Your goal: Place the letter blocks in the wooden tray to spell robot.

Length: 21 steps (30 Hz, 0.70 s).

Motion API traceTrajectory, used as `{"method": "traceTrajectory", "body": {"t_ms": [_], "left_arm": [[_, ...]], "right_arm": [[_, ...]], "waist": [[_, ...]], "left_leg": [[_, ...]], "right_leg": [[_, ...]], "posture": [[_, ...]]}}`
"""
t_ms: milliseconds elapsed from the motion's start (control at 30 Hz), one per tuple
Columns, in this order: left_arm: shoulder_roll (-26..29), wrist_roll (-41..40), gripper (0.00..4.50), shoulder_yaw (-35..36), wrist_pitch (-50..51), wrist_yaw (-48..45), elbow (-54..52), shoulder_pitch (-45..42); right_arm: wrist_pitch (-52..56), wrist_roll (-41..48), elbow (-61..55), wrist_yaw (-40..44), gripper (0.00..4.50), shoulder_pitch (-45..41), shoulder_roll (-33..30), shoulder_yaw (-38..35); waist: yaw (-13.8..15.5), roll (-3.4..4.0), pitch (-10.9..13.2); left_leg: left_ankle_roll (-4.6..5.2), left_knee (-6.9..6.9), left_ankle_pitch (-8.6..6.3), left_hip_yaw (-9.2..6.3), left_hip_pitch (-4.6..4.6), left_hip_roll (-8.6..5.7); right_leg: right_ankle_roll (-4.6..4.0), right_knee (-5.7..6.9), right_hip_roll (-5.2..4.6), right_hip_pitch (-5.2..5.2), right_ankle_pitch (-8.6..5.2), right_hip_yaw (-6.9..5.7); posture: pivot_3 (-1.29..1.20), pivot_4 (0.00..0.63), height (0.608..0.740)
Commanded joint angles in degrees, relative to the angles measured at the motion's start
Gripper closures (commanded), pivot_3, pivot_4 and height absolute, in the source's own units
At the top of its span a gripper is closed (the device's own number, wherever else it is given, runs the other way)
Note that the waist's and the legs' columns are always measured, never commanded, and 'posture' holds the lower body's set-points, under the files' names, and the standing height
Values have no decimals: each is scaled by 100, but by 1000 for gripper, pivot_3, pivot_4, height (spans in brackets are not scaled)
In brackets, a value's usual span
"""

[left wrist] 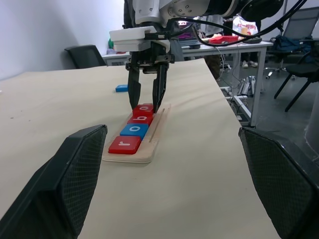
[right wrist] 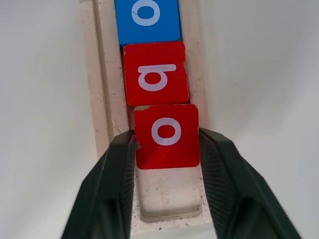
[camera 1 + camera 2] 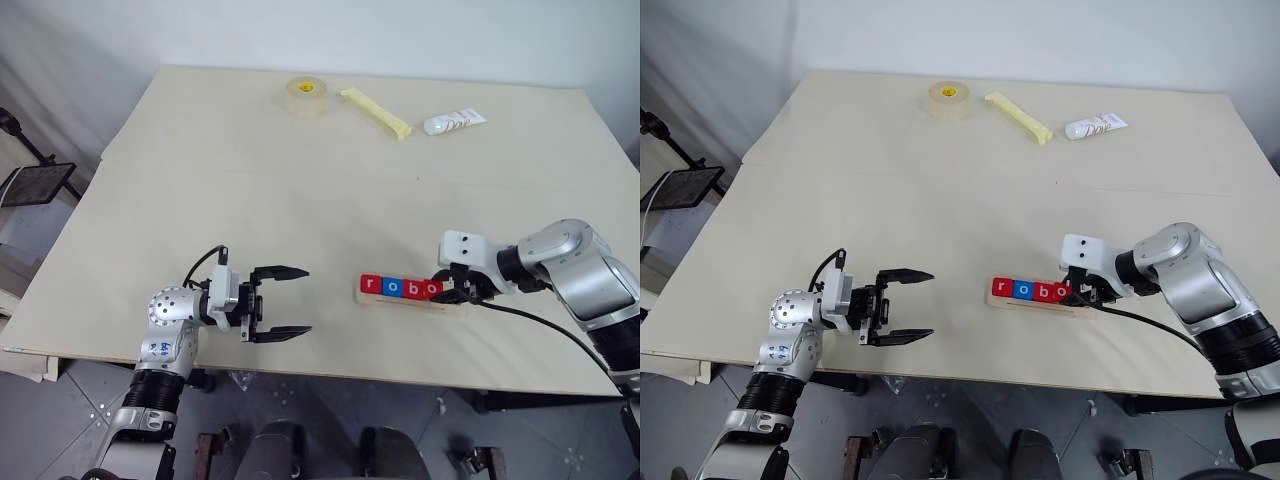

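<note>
tape roll (image 3: 307, 97), yellow strip (image 3: 376, 113), white tube (image 3: 453, 122)

Four letter blocks (image 3: 400, 287) lie in the wooden tray (image 3: 372, 298), last slot beside them.

Four letter blocks (image 1: 135, 128) sit in one wooden tray (image 1: 149, 149) — three red and one blue, reading r, o, b, o. A fifth block (image 1: 121, 88), blue, lies apart on the surface (image 3: 300, 200), its letter too small to read. That makes five blocks: three red, two blue. At the far edge of the surface are three other things — one roll of tape (image 3: 308, 97), one yellow strip (image 3: 376, 112), one white tube (image 3: 453, 122).
</note>
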Motion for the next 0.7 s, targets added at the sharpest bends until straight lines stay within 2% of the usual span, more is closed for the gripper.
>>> {"method": "traceTrajectory", "body": {"t_ms": [33,167,433,567,700], "left_arm": [[26,-31,0,52,-75,23,-105,-12],[-2,-24,0,35,-97,6,-30,-76],[-42,-13,0,18,-145,-37,130,-217],[-41,-22,0,25,-162,-73,197,-254],[-37,-35,0,19,-174,-156,319,-289]], "right_arm": [[-27,-18,-97,85,1345,-32,-80,-70],[115,13,-201,83,42,-41,-77,-133],[460,277,-557,-102,42,132,-106,-527],[772,724,-859,-472,42,740,-219,-1572],[1014,1197,-917,-1114,42,1876,-32,-3349]], "waist": [[3,0,0],[1,0,0],[10,0,0],[35,0,0],[60,-1,0]], "left_leg": [[0,0,0,0,-1,-1],[0,0,0,0,0,0],[0,0,0,0,-1,-1],[0,-1,0,-7,-2,-2],[0,-1,0,-12,-7,-7]], "right_leg": [[0,-1,0,0,0,0],[0,0,0,-1,0,0],[0,-1,0,0,0,0],[0,4,-1,0,0,-4],[1,2,-2,2,0,-5]], "posture": [[0,150,740],[0,150,740],[0,150,740],[0,150,740],[0,150,740]]}}
